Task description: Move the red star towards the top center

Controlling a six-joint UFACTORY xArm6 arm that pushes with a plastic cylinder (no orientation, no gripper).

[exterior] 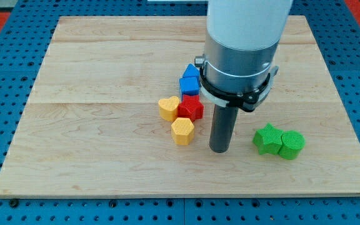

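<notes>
The red star lies near the board's middle, touching the blue block above it, the yellow heart at its left and the yellow hexagon below it. My tip rests on the board to the lower right of the red star, just right of the yellow hexagon and apart from both. The arm's wide body hides the board above the rod.
A green star and a green cylinder touch each other at the view's lower right, right of my tip. The wooden board sits on a blue pegboard.
</notes>
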